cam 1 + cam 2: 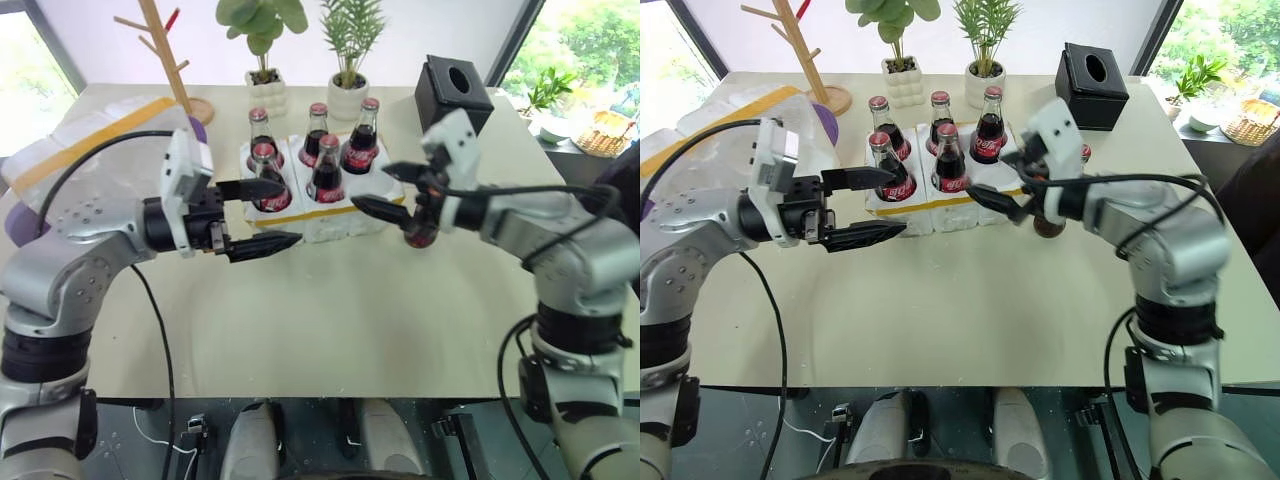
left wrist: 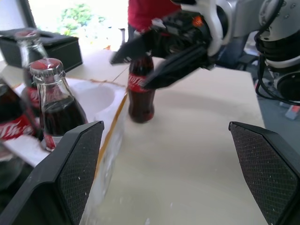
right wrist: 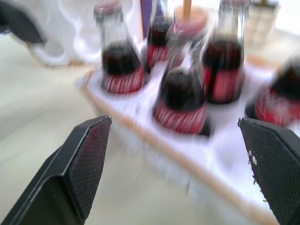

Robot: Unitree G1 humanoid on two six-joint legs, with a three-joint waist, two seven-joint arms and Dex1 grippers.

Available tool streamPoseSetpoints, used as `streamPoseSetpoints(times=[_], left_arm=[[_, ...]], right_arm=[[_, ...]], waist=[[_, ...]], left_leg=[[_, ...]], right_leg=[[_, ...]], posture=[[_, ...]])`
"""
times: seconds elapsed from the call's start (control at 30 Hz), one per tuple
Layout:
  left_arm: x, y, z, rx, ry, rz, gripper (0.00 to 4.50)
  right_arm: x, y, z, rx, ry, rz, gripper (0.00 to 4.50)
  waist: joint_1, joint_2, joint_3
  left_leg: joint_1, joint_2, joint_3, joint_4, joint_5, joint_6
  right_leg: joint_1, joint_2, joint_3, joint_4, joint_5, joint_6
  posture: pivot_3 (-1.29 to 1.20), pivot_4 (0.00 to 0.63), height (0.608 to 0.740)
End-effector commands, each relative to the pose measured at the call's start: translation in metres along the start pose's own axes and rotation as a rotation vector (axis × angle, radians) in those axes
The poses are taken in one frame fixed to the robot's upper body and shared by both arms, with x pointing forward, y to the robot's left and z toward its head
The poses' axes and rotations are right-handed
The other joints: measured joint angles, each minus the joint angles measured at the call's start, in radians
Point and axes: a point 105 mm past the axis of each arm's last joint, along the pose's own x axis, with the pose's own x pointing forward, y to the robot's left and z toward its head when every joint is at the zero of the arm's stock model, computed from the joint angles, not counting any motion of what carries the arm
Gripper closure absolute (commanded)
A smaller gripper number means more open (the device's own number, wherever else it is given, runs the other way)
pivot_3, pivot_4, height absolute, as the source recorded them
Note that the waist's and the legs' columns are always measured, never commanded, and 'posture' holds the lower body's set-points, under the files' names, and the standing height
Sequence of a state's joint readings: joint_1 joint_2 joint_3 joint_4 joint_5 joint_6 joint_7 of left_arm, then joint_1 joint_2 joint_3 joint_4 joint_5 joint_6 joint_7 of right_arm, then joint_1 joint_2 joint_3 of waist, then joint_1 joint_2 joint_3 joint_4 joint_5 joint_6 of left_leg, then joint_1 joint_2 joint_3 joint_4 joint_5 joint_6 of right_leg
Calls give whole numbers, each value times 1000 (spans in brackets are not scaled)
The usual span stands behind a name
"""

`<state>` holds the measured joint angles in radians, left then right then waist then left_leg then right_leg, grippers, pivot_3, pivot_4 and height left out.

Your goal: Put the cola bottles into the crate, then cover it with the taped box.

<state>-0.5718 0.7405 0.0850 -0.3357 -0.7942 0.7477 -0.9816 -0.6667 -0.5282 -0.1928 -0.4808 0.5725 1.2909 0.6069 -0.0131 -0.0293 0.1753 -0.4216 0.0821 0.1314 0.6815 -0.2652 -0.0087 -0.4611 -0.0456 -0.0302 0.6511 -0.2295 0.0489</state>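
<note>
The white crate (image 1: 335, 224) with a thin yellow band stands mid-table. Several cola bottles (image 1: 326, 170) stand upright in its wells, and one well at its right front is empty (image 2: 99, 96). One more cola bottle (image 2: 140, 96) stands on the table just right of the crate, its top hidden behind my right gripper (image 1: 371, 187). That gripper is open, pointing at the crate's right front corner and holding nothing. My left gripper (image 1: 262, 215) is open at the crate's left front, empty. The taped box (image 1: 85, 135) lies at the far left.
A black tissue box (image 1: 455, 90) sits at the back right. Two potted plants (image 1: 347, 92) and a wooden rack (image 1: 170, 55) stand behind the crate. A basket (image 1: 605, 130) lies beyond the table's right edge.
</note>
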Motion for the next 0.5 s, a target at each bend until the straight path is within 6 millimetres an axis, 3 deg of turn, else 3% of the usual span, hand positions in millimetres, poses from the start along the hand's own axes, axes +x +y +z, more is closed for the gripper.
streamPoseSetpoints(times=[0.03,0.13,0.27,0.4,0.5], left_arm=[[13,-4,6,44,-19,-75,0],[22,-3,3,47,-26,-104,0],[30,0,4,56,-36,-128,0],[36,2,8,65,-48,-142,0],[39,2,9,72,-50,-149,0]], right_arm=[[-33,-9,-10,101,-14,-126,59],[-54,-18,-29,113,30,-256,59],[-70,-35,-37,119,40,-392,59],[-69,-54,-42,89,23,-514,59],[-59,-56,-45,89,4,-506,59]], waist=[[0,0,0],[4,0,0],[-3,0,0],[-2,0,0],[-3,0,0]], left_leg=[[0,0,0,0,0,0],[0,-1,-2,0,0,0],[0,-2,-1,0,0,0],[1,-1,-3,0,0,0],[1,-2,-3,0,0,0]], right_leg=[[0,0,0,0,0,0],[1,0,-1,-1,0,0],[1,0,0,-1,0,0],[1,1,0,-1,0,0],[1,0,0,-1,0,0]], posture=[[0,150,740],[0,150,740],[0,150,740],[0,150,740],[0,150,740]])
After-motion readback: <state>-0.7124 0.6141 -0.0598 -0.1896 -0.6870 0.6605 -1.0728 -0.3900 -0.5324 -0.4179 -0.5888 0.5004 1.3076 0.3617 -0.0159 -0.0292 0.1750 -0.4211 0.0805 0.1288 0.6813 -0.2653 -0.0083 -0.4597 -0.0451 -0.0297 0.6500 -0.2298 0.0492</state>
